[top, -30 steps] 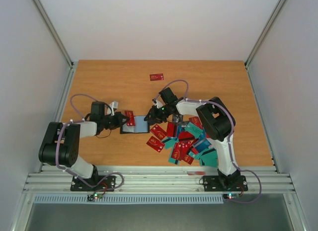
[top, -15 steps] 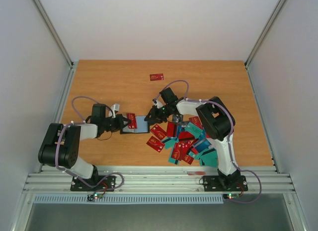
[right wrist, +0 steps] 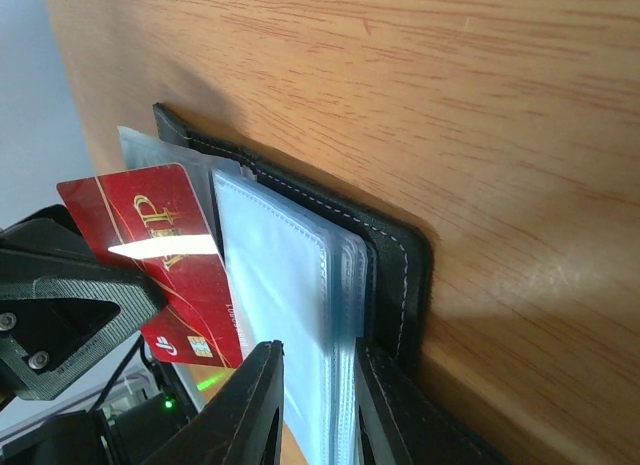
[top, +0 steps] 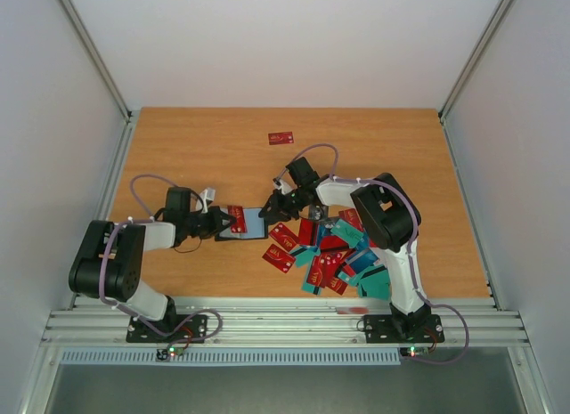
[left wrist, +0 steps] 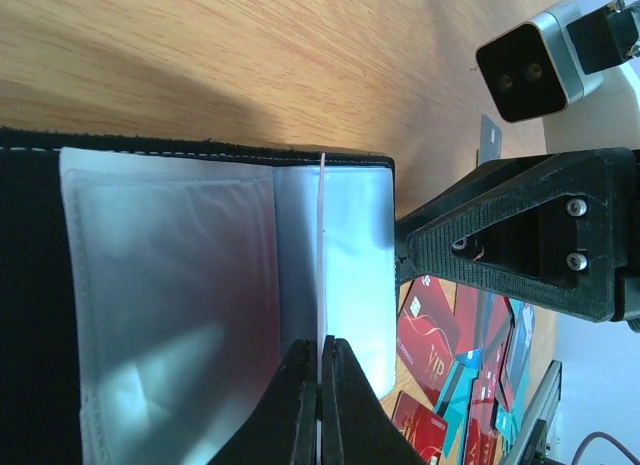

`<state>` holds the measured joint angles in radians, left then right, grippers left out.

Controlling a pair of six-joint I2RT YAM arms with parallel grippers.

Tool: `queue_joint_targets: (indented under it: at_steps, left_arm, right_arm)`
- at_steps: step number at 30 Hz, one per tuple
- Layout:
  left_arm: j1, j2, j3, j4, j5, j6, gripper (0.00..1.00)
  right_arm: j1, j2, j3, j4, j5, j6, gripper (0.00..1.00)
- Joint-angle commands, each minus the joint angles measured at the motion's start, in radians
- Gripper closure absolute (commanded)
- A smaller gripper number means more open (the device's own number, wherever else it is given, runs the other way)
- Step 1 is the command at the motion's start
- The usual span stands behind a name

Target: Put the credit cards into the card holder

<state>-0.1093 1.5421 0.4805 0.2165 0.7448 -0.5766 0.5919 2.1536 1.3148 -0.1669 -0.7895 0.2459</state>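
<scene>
My left end effector (left wrist: 320, 353) pinches a card (right wrist: 165, 255) edge-on so it slots into the holder (right wrist: 400, 275) that my right end effector (right wrist: 318, 363) clamps open.

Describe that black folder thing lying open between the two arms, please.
The card holder is a black, leather-like case with stitched edges, lying open and flat on the wooden table. Inside is a stack of clear, glossy plastic sleeves. The right hand appears to pinch the sleeves at one end, while the left hand holds a red card on edge over the open sleeves.
</scene>
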Motion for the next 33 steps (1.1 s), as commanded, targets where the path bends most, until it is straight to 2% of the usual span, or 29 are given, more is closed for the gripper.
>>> queue_joint_targets:
  at_steps: [1,11,20,33]
  left_arm:
    - [-0.008,0.013,0.01,-0.034,0.013,-0.001,1.0]
    - [-0.012,0.015,0.073,-0.252,-0.03,0.016,1.0]
    - [-0.013,0.047,0.114,-0.307,0.002,0.041,1.0]
    - [-0.018,0.107,0.137,-0.282,0.063,0.056,1.0]
  right_arm:
    - [0.009,0.066,-0.034,-0.081,0.044,-0.008,0.78]
    - [0.007,0.081,-0.032,-0.057,0.036,0.012,0.78]
    - [0.007,0.088,-0.028,-0.06,0.039,0.012,0.79]
    - [0.008,0.087,-0.029,-0.072,0.039,0.0,0.8]
